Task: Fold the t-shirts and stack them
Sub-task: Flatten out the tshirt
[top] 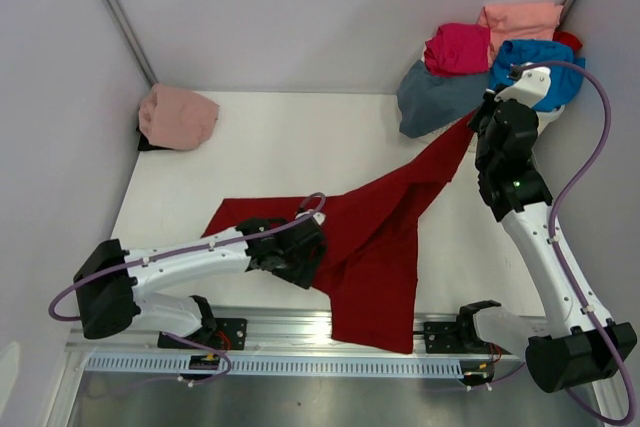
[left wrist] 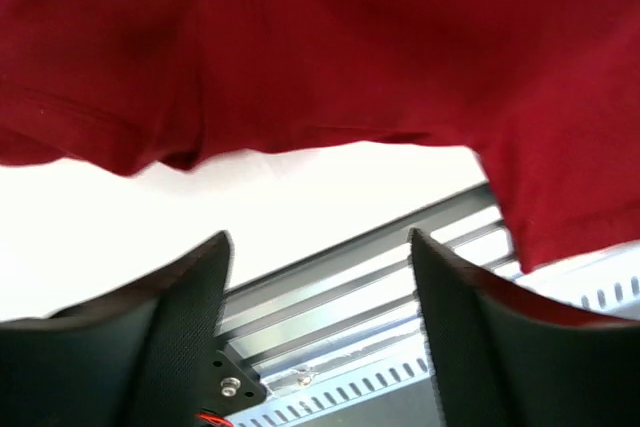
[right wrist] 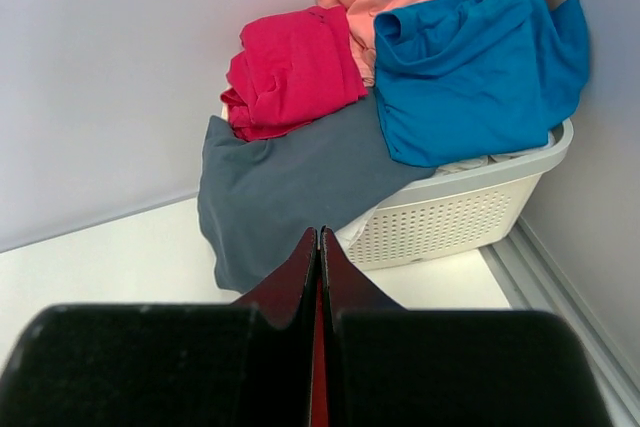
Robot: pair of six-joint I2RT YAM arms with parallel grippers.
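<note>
This looks like a robot test bench in a lab. Bare pale walls (top: 300, 7) enclose a white table (top: 270, 147), and an aluminium rail (top: 290, 332) edges it.

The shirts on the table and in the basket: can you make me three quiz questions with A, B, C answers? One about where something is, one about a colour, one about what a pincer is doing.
1. Where does the pale pink shirt lie?
A. on the floor
B. at the far left corner of the table
C. on a chair

2. What colour is the shirt drooping out of the basket?
A. yellow
B. green
C. grey-blue

3. What is the right pincer doing?
A. pinching the dark red shirt
B. standing open and empty
C. pinching a blue shirt

Answers:
1 B, it sits alone there, away from the others.
2 C, the grey-blue shirt spills from the basket onto the table.
3 A, its fingers are shut with red cloth between them.
</note>
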